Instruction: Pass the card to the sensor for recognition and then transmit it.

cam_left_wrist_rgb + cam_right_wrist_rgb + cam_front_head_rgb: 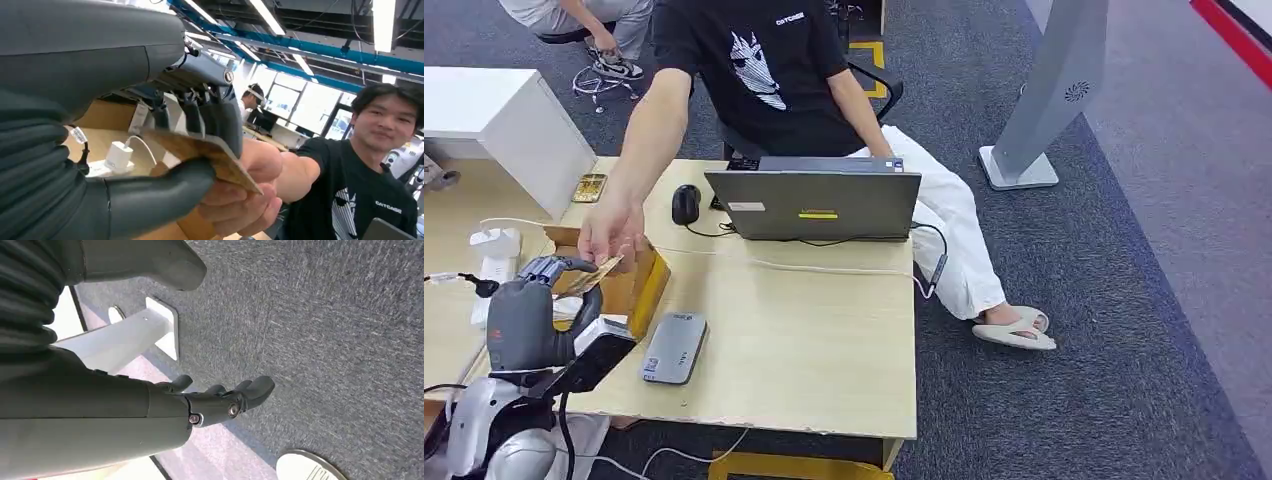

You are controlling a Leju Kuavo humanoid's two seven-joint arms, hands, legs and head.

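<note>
At the left side of the desk point(824, 340), item one: my left hand point(542, 285), raised over the cardboard box point(639, 285). Its thumb lay under the card point(210, 155) and its dark fingers point(220, 117) pressed down on top, so the card was pinched flat between them, one corner jutting out past the fingertips. I judged the flat, outward hold was meant to take the card from the person.

Item two: person's hand point(614, 235), reaching across the desk from the seat behind it. From the left wrist camera its thumb and fingers closed on the far end of the same card, just beyond my fingertips; both hands held it at once. I read this as the person giving me the card, their release not yet made.

Item three: grey card reader point(674, 347), lying on the desk just beside my hand and below the card, not touching it.

Item four: laptop point(814, 203) and mouse point(685, 203), further along, well apart from the fingers.

Item five: right hand point(220, 400), hanging over the carpet, fingers loosely apart and lightly curled, holding nothing; parked, I judged, as unneeded.
</note>
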